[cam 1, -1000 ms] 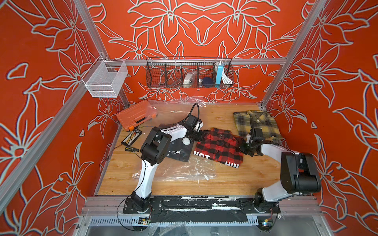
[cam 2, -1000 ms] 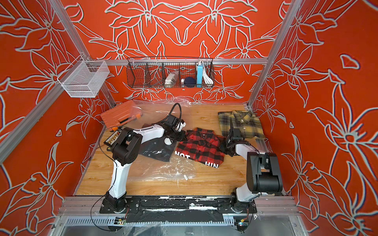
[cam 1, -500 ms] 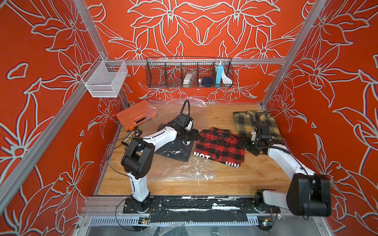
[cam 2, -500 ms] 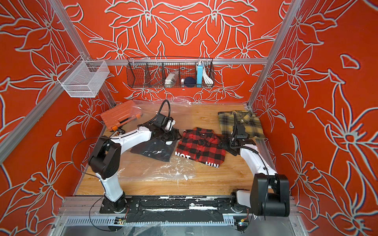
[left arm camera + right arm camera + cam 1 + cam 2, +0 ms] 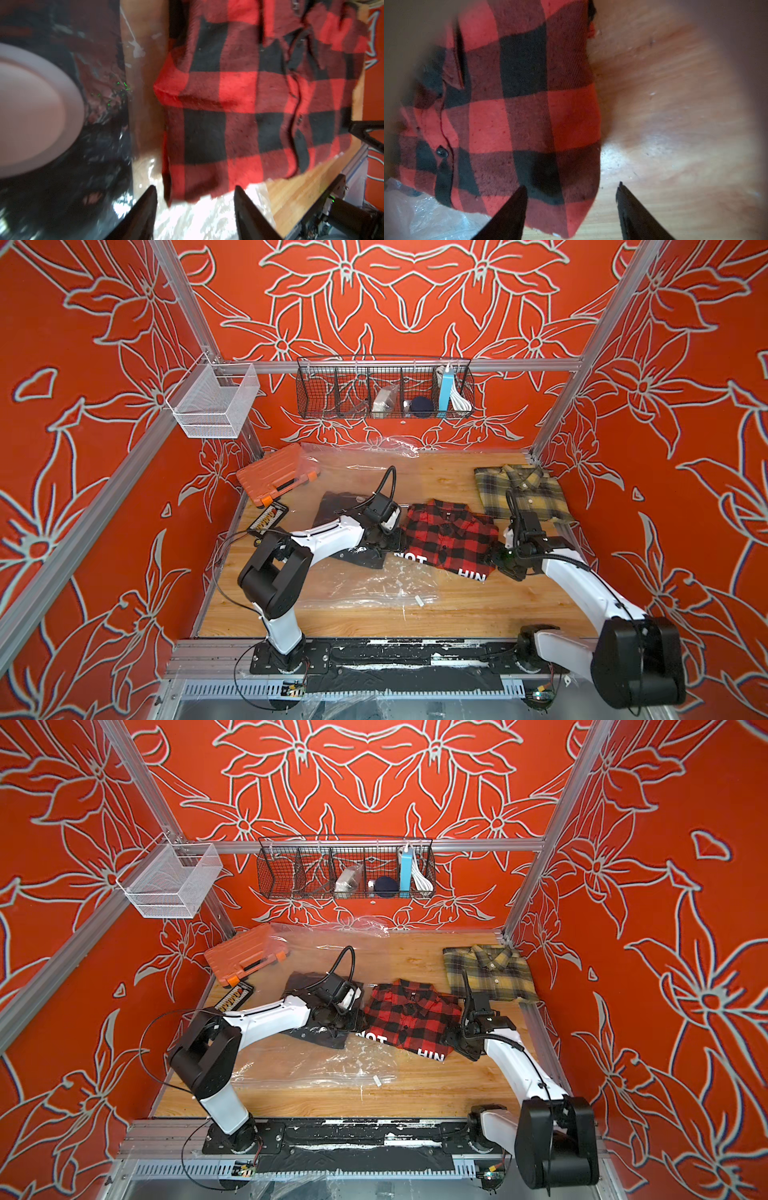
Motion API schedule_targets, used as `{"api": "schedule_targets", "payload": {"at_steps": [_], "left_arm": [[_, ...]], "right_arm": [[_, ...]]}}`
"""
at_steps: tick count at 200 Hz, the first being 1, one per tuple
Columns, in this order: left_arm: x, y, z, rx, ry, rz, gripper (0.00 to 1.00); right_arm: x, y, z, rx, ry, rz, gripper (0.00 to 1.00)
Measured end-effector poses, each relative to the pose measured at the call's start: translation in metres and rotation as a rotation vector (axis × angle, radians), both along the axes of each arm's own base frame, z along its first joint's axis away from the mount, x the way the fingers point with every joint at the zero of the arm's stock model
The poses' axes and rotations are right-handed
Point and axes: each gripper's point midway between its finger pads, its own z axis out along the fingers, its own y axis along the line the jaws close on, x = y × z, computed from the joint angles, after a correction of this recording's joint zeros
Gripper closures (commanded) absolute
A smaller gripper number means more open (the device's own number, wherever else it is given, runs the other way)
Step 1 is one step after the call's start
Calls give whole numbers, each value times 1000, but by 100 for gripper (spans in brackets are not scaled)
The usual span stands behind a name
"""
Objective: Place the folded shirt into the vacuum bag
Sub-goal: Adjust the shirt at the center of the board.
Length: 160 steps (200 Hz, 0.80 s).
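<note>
Left gripper (image 5: 195, 188): jaws are standing apart, gripping nothing, hovering at one edge of the red plaid shirt (image 5: 451, 535).
Right gripper (image 5: 572, 185): jaws are likewise spreading wide and empty over the opposite edge.
Shirt: soft brushed flannel, folded into a rough rectangle, is lying partly on plastic and partly on the bare wooden table (image 5: 457, 605).
Vacuum bag (image 5: 374, 589): clear crinkly film is lying flat and glaring beside and under the shirt. Its round white valve cap (image 5: 31, 108) is sitting over a dark garment (image 5: 332, 506) showing through the film.
Progress: the shirt is seemingly not inside yet — insertion is remaining.

left tool (image 5: 195, 189): jaws apart | folded shirt (image 5: 249, 99): edge on vacuum bag (image 5: 187, 218) | valve cap (image 5: 31, 108): white, blurred
</note>
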Motion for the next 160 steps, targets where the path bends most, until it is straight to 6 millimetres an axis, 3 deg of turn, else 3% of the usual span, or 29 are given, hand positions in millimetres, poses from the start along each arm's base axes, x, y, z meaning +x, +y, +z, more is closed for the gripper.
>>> {"api": "schedule_targets", "payload": {"at_steps": [29, 45, 58, 83, 96, 116, 143, 160], "left_arm": [[-6, 1, -18, 13, 30, -18, 62], [-9, -4, -21, -28, 40, -25, 82], [-13, -7, -23, -51, 47, -33, 92], [-16, -8, -26, -71, 48, -39, 98], [-16, -8, -26, -75, 46, -37, 99], [-18, -6, -23, -77, 37, -36, 100], [-18, -5, -15, -82, 20, -35, 100], [-19, -4, -14, -82, 19, -35, 100]], "right_arm": [[13, 18, -4, 85, -9, 14, 66], [26, 31, 9, 155, -74, 51, 82], [40, 45, 25, 242, -144, 75, 86], [65, 70, 62, 452, -292, 116, 90], [68, 72, 69, 510, -328, 121, 93], [63, 56, 45, 551, -286, 49, 96], [40, 23, -22, 552, -81, -136, 92], [32, 18, -29, 510, -46, -148, 90]]}}
